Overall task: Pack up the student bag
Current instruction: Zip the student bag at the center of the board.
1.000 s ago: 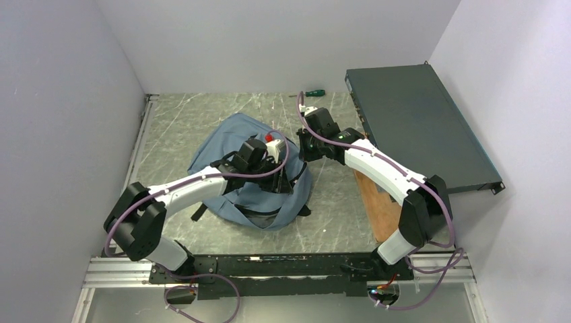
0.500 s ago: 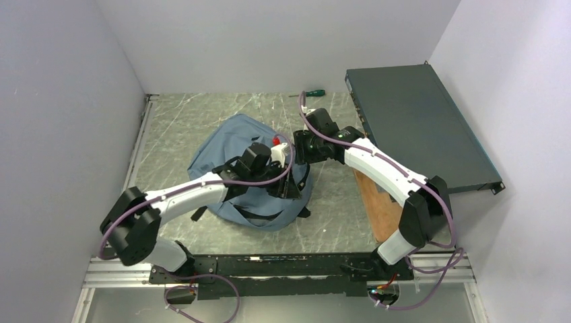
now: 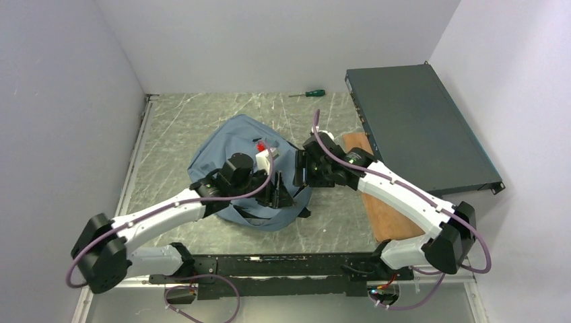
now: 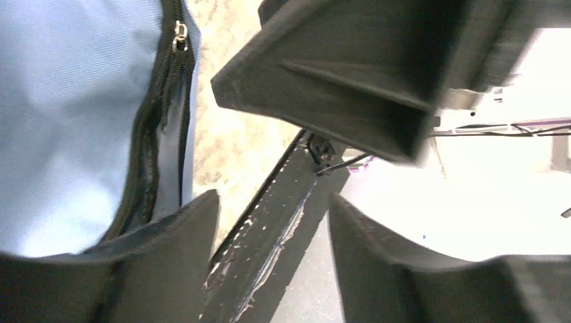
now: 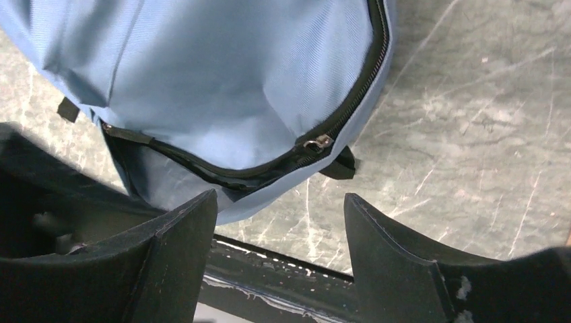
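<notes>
While the student bag (image 3: 225, 145) lies on the desk (image 3: 182, 121), its zip mouth (image 5: 269, 171) facing the arms, the left tool (image 3: 277, 194) hovers over that near edge and the right tool (image 3: 300, 173) just beside its right flank; both gape empty.

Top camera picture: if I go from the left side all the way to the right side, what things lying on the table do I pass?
student bag → screwdriver → dark grey metal box
</notes>
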